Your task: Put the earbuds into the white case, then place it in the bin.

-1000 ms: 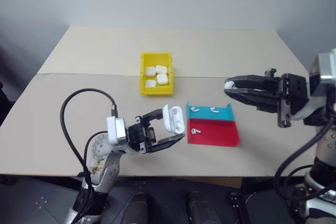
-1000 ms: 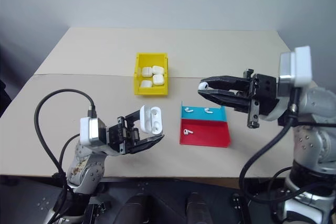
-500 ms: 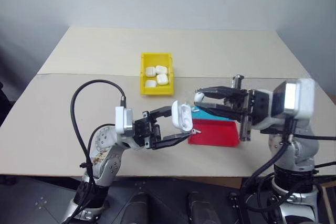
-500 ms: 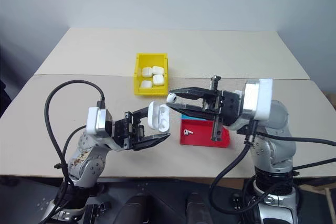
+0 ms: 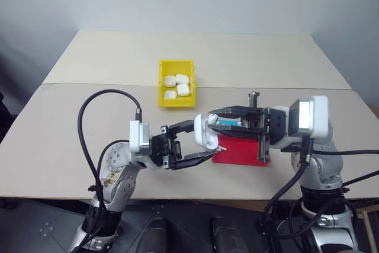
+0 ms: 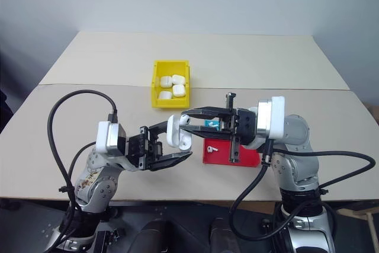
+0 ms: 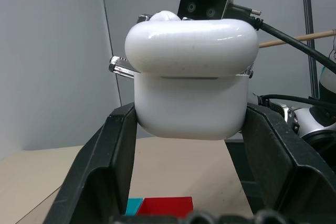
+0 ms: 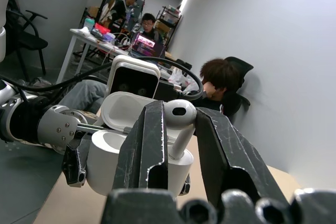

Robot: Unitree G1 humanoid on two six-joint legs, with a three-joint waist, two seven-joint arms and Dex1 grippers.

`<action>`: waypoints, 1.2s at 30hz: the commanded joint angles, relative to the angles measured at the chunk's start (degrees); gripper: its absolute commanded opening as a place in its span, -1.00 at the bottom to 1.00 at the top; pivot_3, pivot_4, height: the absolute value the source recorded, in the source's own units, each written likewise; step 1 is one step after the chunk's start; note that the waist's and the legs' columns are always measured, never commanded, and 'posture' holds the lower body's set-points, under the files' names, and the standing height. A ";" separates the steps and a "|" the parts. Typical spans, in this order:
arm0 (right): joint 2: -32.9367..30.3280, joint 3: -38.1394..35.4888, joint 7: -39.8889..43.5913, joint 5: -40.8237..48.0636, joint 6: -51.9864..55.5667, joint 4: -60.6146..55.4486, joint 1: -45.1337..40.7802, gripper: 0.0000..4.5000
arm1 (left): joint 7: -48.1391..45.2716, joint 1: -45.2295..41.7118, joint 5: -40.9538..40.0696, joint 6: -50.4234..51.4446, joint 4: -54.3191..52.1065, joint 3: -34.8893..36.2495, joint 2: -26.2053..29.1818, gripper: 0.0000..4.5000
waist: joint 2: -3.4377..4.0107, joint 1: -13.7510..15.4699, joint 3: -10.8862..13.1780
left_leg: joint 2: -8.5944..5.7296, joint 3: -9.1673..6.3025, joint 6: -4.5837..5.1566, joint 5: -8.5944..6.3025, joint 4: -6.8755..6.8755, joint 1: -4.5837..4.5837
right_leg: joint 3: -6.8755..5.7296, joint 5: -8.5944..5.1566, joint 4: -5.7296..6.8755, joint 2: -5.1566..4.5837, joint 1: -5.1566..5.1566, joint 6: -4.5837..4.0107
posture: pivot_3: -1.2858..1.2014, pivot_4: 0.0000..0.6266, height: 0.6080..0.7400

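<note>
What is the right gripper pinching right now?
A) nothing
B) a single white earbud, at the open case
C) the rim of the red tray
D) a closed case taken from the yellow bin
B: the right gripper pinches a stemmed earbud just above the open white case, which the left gripper clamps.

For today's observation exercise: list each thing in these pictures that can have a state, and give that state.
white case: lid open, held above the table
left gripper: shut on the case
earbud: pinched, stem at the case's opening
right gripper: shut on the earbud
bin: holds four cases
red tray: holds one earbud
</note>
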 commanded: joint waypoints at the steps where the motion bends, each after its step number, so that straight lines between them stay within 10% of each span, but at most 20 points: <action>1: -0.50 0.47 0.25 -0.04 -2.04 -0.36 -1.09 -0.73 | -0.01 0.21 -0.21 -0.96 -2.81 0.15 -0.60 0.21 | 0.00 -0.03 0.00 | 0.00 0.00 0.00 0.00 0.00 0.00 | 0.00 0.00 0.00 0.00 0.00 0.00 | 0.03 -0.52 1.00; 18: -2.42 3.20 2.12 -1.31 -2.61 2.32 -0.89 -0.73 | 0.19 0.03 1.04 -1.49 -1.93 0.31 -1.31 0.21 | 0.00 -0.01 0.00 | 0.00 0.00 0.00 0.00 -0.01 0.02 | 0.00 0.00 -0.02 0.00 0.03 0.00 | 0.03 -0.52 1.00; 25: -3.21 4.19 2.02 -3.79 -4.57 2.82 -0.50 0.26 | 0.01 0.30 1.55 -1.74 -1.91 0.48 -1.73 0.21 | 0.00 0.00 0.00 | 0.00 0.00 0.00 0.00 -0.01 0.02 | -0.01 0.00 -0.04 0.00 0.04 0.00 | 0.03 -0.52 1.00; 36: -16.77 -0.17 0.81 -2.54 8.15 7.74 -6.72 0.26 | -4.93 5.14 7.87 -10.38 6.55 4.42 3.88 0.21 | 0.04 -0.04 0.02 | -0.02 0.02 0.00 0.00 -0.01 0.06 | -0.01 0.00 -0.06 -0.06 0.07 -0.01 | 0.03 -0.52 1.00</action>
